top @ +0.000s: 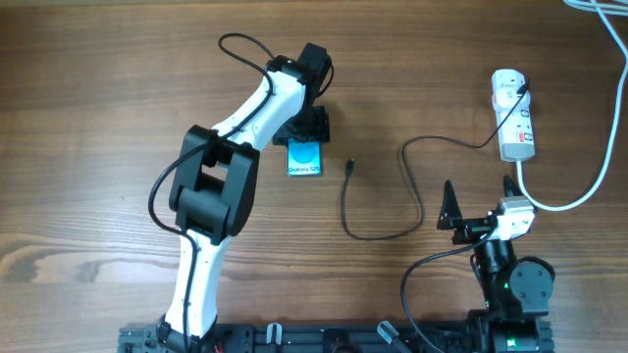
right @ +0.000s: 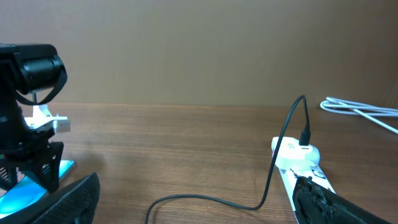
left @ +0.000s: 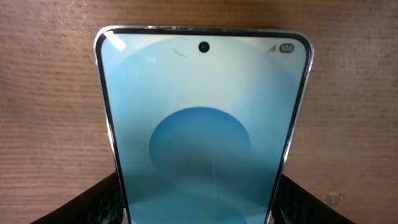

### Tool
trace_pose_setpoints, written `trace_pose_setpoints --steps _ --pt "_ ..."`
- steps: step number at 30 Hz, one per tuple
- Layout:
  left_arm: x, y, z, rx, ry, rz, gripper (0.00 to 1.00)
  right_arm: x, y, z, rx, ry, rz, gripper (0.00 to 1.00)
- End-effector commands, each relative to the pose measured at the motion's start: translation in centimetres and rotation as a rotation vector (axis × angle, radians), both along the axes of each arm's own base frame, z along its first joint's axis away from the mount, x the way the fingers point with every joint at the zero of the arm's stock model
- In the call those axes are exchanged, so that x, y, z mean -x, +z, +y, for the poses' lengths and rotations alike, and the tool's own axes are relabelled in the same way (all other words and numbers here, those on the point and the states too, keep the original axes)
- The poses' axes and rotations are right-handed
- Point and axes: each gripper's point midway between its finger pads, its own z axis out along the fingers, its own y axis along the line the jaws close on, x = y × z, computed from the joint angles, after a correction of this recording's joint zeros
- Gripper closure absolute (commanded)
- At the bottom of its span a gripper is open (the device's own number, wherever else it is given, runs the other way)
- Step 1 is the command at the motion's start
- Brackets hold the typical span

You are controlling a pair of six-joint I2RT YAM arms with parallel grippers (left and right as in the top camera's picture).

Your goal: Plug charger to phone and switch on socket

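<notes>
The phone, screen lit teal, lies flat about midway between the table's left and right edges. The left gripper is closing on its sides. The charger has its plug tip just right of the phone, not touching. The socket sits by the far right corner. The right gripper, fingers spread wide, hangs toward the near right corner. The tabletop is brown wood grain, and a plain brown wall stands behind it.
</notes>
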Motion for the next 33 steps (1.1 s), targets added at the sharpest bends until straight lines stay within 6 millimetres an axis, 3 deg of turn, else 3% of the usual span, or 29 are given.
trace_pose_setpoints --steps 1,5,11,15,19,27,33 --pt "-0.1 2.1 -0.8 0.095 0.02 0.043 0.31 0.0 0.2 -0.3 0.013 -0.018 -0.011 0.0" --pt "0.1 6.6 -1.6 0.254 0.051 0.071 0.31 0.0 0.2 -0.3 0.012 -0.018 -0.01 0.0" --pt "1.7 14.8 -2.8 0.663 0.126 0.196 0.32 0.0 0.2 -0.3 0.012 -0.018 -0.01 0.0" --pt "2.0 19.1 -2.9 0.925 0.181 0.291 0.32 0.0 0.2 -0.3 0.012 -0.018 -0.01 0.0" --pt "1.7 22.2 -1.9 1.117 0.248 0.365 0.32 0.0 0.2 -0.3 0.012 -0.018 -0.01 0.0" --pt "1.7 27.8 -1.8 1.435 0.29 0.49 0.33 0.0 0.2 -0.3 0.012 -0.018 -0.01 0.0" --pt "1.9 28.3 -1.8 1.457 0.313 0.523 0.35 0.0 0.2 -0.3 0.012 -0.018 -0.01 0.0"
